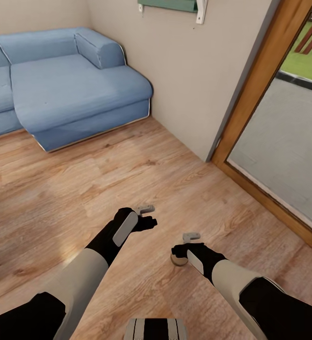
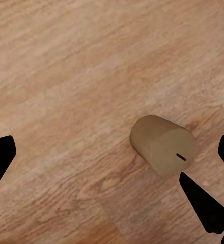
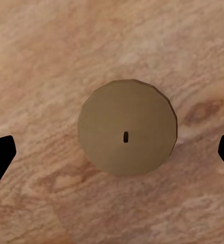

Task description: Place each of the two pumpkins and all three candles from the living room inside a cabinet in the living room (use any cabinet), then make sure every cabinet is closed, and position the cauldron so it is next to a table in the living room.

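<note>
Task stage, judged: early. Stubby tan-brown matte cylinder candle (image 1: 177, 259) upright on wood-grain plank floor (image 1: 80, 189), lower centre of head view, directly under right gripper (image 1: 178, 249); not yet grasped.

Right gripper: fingers spread wide at both edges of wrist view, candle top (image 3: 126, 127) centred between, nothing held.

Left gripper (image 1: 151, 222): open, empty.

Remaining: candle pickup, stowing in cabinet.

Candle top flat, small dark wick slot. Blue fabric sofa (image 1: 66, 89) upper left.
</note>
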Controlling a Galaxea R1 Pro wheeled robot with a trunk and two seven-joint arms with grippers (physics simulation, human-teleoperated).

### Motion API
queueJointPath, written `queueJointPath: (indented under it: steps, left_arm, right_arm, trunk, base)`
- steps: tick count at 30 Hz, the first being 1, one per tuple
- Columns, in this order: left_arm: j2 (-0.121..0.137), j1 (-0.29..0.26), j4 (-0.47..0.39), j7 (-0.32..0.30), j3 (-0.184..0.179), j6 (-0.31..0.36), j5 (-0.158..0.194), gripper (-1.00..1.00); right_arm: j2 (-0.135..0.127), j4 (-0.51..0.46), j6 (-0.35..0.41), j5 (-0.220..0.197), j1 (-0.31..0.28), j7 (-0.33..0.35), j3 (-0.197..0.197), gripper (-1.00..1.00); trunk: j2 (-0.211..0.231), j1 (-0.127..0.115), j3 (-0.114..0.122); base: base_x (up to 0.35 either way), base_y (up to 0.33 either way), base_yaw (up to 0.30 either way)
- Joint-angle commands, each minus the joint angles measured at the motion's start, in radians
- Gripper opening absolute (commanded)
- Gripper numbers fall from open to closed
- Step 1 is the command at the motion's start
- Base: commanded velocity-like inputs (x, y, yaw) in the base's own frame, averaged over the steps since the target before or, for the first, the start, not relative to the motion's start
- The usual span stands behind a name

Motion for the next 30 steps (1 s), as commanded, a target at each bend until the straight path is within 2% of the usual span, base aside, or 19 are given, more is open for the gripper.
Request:
queueJointPath:
  steps: [1,30]
  left_arm:
    - [0.000,-0.001,-0.001,0.009,-0.001,0.001,0.009,1.00]
    - [0.000,-0.001,-0.001,0.009,-0.001,0.001,0.009,1.00]
  right_arm:
    - [0.000,-0.002,0.005,-0.009,0.000,-0.006,0.008,1.00]
    - [0.000,-0.002,0.005,-0.009,0.000,-0.006,0.008,1.00]
  trunk:
    - [-0.008,0.004,-0.004]
    - [-0.211,0.115,-0.095]
  base:
    - [0.000,0.000,0.000]
    - [0.000,0.000,0.000]
